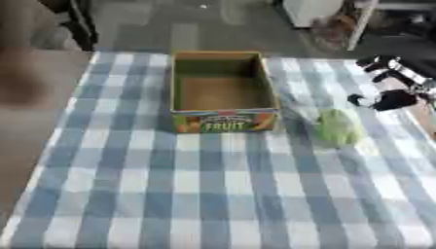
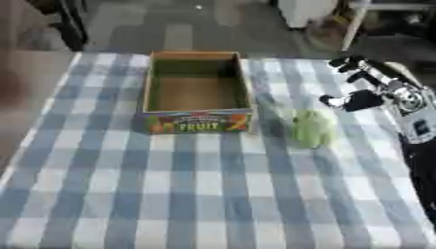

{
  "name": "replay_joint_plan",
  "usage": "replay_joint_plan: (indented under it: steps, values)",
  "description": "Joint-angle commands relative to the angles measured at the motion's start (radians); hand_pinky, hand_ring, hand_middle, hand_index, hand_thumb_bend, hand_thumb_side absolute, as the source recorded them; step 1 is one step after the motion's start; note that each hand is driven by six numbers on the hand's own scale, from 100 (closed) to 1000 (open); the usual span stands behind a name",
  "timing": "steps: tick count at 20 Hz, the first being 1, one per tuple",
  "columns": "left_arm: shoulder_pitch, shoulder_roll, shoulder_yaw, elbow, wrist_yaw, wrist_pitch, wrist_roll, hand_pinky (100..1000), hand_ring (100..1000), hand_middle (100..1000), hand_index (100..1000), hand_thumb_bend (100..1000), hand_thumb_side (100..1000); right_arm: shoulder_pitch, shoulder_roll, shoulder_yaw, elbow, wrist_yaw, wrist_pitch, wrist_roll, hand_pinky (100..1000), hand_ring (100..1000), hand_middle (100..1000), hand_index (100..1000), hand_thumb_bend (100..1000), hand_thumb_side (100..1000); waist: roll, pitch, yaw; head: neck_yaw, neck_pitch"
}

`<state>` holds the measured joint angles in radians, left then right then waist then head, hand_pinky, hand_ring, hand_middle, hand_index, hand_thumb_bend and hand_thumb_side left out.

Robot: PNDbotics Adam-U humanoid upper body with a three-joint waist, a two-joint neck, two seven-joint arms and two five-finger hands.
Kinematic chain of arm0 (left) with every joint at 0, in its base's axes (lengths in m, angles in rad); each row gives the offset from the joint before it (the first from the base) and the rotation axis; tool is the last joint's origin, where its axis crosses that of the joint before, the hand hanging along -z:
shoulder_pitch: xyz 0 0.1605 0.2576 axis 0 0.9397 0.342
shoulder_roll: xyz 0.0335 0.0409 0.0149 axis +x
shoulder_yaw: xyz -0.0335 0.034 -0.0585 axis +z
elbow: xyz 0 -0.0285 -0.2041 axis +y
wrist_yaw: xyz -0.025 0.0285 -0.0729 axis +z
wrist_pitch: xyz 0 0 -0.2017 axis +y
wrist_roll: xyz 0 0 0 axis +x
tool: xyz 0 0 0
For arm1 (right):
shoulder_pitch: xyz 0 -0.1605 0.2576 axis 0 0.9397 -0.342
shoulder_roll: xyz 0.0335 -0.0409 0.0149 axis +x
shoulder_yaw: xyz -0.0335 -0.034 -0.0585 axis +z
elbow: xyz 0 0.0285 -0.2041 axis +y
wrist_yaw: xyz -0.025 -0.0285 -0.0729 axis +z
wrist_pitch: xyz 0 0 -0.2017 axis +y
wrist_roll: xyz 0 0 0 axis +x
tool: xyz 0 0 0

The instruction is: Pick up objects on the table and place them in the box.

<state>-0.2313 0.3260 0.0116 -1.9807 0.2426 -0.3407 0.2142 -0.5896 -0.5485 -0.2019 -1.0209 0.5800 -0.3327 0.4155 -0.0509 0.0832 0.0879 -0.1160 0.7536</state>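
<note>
A pale green leafy vegetable [image 2: 312,127] lies on the checked tablecloth just right of the box. The cardboard box [image 2: 197,115] is open at the top, shows a bare brown floor, and carries a "FRUIT" label on its front wall. My right hand [image 2: 364,87] comes in from the right edge and hovers above and to the right of the vegetable, its fingers spread and relaxed with nothing in them. No left hand shows in either view.
The table [image 1: 213,194] wears a blue and white checked cloth and its left edge borders a brown surface [image 1: 26,126]. Beyond the far edge stand chair legs and shelving on a grey floor.
</note>
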Motion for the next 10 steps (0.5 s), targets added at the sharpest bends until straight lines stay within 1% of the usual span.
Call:
replay_joint_plan:
  steps: [1, 10]
  values:
    - [-0.008, 0.024, 0.012, -0.019, -0.003, 0.002, 0.001, 638, 546, 592, 716, 100, 604, -0.019, -0.021, -0.004, -0.006, 0.007, -0.003, 0.005, 756, 877, 860, 902, 432, 222, 0.001, -0.008, -0.002, -0.001, -0.006]
    - [-0.011, 0.024, 0.011, -0.019, -0.005, 0.003, 0.001, 638, 546, 592, 716, 100, 605, -0.017, -0.018, 0.004, 0.027, 0.028, -0.007, 0.016, 761, 880, 862, 903, 436, 236, -0.002, -0.006, -0.002, -0.003, -0.007]
